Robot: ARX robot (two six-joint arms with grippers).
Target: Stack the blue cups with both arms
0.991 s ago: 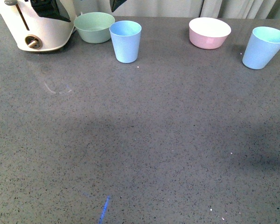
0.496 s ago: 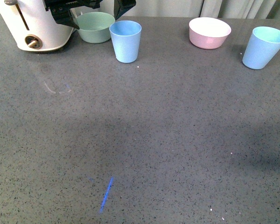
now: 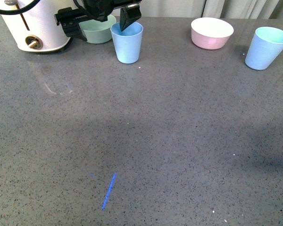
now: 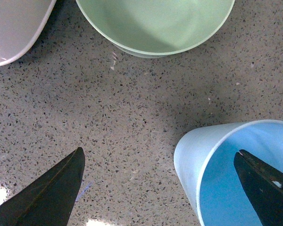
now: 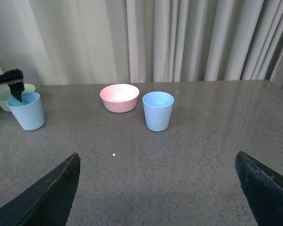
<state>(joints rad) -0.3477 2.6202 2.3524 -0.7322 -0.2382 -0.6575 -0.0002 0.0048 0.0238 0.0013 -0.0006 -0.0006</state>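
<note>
The left gripper (image 3: 103, 29) is hovering at the far left of the grey counter (image 3: 146, 132) with its jaws spread wide, gripping nothing. In the left wrist view the left gripper (image 4: 158, 188) is straddling the wall of the left blue cup (image 4: 193, 160): one black finger (image 4: 266, 188) is sitting over the cup's aqua inside and the other finger (image 4: 52, 193) is hanging outside, above bare counter. The left blue cup (image 3: 127, 41) is standing upright, just beside the green bowl (image 3: 96, 30), and a white appliance (image 3: 33, 28) is sitting on the bowl's other side.

The right gripper (image 5: 155, 197) is also gaping wide and empty, high over the counter, well apart from the right blue cup (image 5: 158, 110), which is standing upright beside the pink bowl (image 5: 119, 97). In the front view the right blue cup (image 3: 265, 48) is standing close to the picture's right edge.

The step in hand looks like the first grasp, with neither cup lifted yet. The next move probably calls for pinching the jaws onto the cup wall and lifting straight up, with the green bowl clear of the outer finger. The two cups are standing well apart, and the wide bare middle of the counter is offering room to bring them together. A curtain (image 5: 179, 37) is closing off the far edge.
</note>
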